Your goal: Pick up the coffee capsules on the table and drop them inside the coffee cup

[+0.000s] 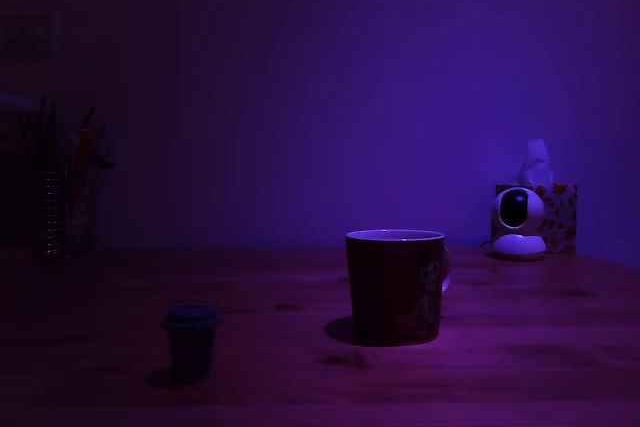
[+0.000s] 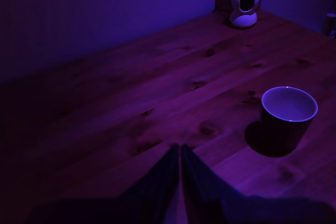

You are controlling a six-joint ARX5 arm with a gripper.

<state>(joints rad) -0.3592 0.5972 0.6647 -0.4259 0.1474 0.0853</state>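
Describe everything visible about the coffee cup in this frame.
The coffee cup is a dark, straight-sided mug with a pale rim, a faint cartoon print and a handle on the exterior view's right. It stands upright on the wooden table, apart from the capsule and untouched by the gripper. The wrist view shows a pale interior that looks empty.

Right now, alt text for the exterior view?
A dark coffee cup stands upright mid-table in dim purple light, with a small coffee capsule apart on the exterior view's left. A white camera gadget and tissue box sit behind.
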